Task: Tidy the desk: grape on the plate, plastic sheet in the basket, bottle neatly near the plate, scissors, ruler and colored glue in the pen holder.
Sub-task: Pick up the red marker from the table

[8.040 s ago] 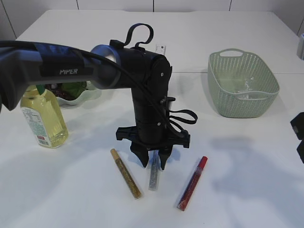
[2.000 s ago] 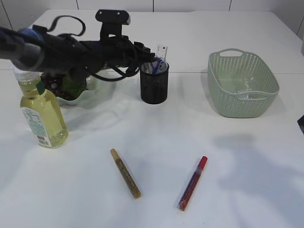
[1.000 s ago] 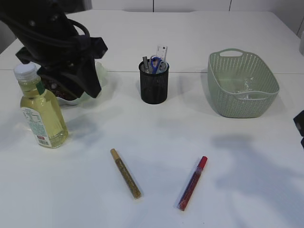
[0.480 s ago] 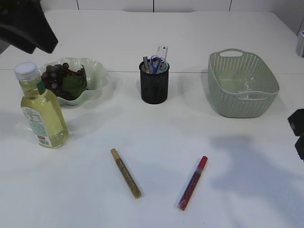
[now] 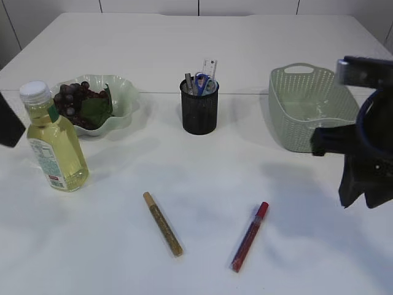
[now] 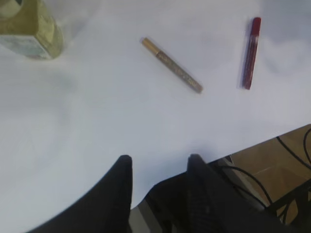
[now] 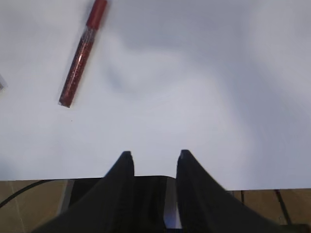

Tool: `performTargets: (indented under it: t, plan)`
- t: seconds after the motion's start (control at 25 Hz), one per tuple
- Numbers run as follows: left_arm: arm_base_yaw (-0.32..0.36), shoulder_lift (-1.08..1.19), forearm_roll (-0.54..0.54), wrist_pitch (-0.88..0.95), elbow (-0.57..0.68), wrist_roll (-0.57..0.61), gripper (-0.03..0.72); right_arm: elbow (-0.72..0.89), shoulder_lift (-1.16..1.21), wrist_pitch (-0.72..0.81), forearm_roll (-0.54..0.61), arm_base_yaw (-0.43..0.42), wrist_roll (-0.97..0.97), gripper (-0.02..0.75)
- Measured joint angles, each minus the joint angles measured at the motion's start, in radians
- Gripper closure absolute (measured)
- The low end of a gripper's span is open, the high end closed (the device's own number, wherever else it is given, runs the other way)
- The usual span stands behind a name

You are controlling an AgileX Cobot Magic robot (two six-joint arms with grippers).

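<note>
The right gripper (image 5: 362, 184) hangs above the right edge of the tabletop (image 5: 202, 160), in front of the basket (image 5: 313, 107), its jaws spread partway with nothing between them. The left gripper (image 6: 159, 167) is just as empty, jaws parted, off past the left edge by the bottle (image 5: 52, 141). The grapes (image 5: 73, 101) sit in the plate (image 5: 126, 98) at the back left, and the pen holder (image 5: 199, 110) at the back middle already bristles with scissors and a ruler.

Two glue pens lie loose toward the front edge: the gold one (image 5: 163, 224) left of centre, the red one (image 5: 249, 236) just right of it, well apart from each other. I'd say the red one is the right arm's job. To do it well, it should come down over the middle of the barrel, turn the jaws across the pen's slanted length, and close squarely so it doesn't roll. Then tip it upright before dropping it into the holder, which looks crowded.
</note>
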Motion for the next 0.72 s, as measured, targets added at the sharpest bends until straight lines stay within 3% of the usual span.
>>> performTargets:
  t: [0.36,0.72]
  plan:
    - [0.0,-0.076,0.055,0.0,0.123,0.002,0.409,-0.002,0.184,-0.064,-0.011,0.117,0.281,0.484]
    - [0.0,-0.152,0.163,0.0,0.125,0.01,0.409,-0.002,0.342,-0.341,-0.017,0.141,0.484,0.484]
